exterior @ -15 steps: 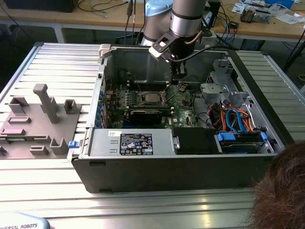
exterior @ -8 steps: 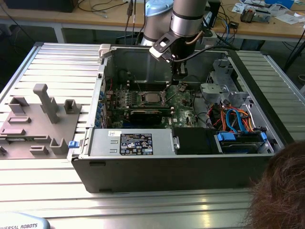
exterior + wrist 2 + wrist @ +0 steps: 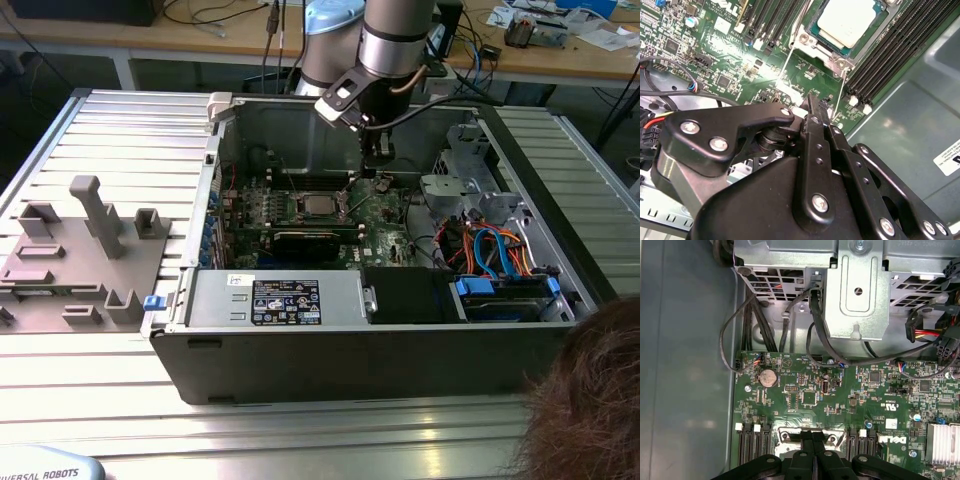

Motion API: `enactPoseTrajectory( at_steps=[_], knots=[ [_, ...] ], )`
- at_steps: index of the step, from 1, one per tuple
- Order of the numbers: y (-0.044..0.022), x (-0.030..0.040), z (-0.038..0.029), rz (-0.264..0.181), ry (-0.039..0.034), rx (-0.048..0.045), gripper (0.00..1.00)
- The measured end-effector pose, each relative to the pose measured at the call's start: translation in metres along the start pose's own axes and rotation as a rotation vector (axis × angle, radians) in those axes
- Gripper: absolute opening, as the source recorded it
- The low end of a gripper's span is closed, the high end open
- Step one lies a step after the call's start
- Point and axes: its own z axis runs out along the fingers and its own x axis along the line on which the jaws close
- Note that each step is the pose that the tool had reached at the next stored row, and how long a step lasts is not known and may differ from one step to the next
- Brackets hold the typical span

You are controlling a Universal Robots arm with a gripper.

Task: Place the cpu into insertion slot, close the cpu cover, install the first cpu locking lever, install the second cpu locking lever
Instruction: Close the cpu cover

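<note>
Now, your tool (image 3: 812,102), clenched on nothing, hangs near the chip (image 3: 847,22) seated in the green board (image 3: 735,60); slipping off a thin lever (image 3: 842,92) could gouge that board.

Ribbed aluminium surface (image 3: 110,120), pale, evenly lit. Behind it, a long wooden bench top (image 3: 225,38) strewn with cables (image 3: 215,12) and small clutter, dark underneath. Grey moulded fixture (image 3: 80,250) rests toward the exterior view's left.
</note>
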Motion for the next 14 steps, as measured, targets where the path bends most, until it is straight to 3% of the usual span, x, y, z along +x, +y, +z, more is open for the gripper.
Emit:
enactPoseTrajectory(
  at_steps=[14],
  knots=[
    [0.0029,-0.0002,0.0006,0.0,0.0,0.0,0.11]
  ],
)
